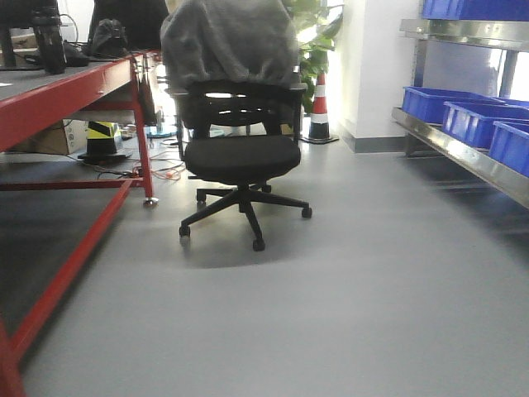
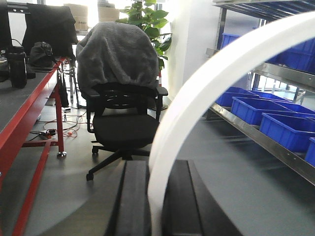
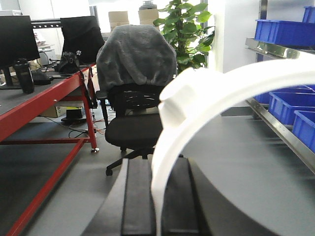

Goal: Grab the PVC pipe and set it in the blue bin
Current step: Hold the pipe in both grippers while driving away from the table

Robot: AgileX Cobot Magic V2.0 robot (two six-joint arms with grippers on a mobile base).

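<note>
The left end effector point(image 2: 157, 167) was clamped on the pipe point(image 2: 199, 83). In its wrist view the two black fingers point(image 2: 133, 196) lay at the bottom centre with the white strip pressed between them, rising from the lower edge and arching to the upper right corner. The right end effector point(image 3: 157, 164) gripped in the same way: its fingers point(image 3: 138, 196) sat at the bottom centre, and a white curved pipe point(image 3: 236, 83) rose between them and swept to the right edge, with a squared-off lump near the top of the bend. Whether both views showed one pipe or two could not be told.

In the front view neither arm appeared. A black chair point(image 1: 240, 157) with a grey cover point(image 1: 227, 41) over its back stood in the middle of the floor point(image 1: 355, 314). A red-framed worktop point(image 1: 66, 91) ran along the left. Blue bins point(image 1: 430, 103) sat in a row on a metal shelf point(image 1: 463, 153) at the right edge, well apart from the chair. A striped cone point(image 1: 319, 107) stood behind the chair.
</note>
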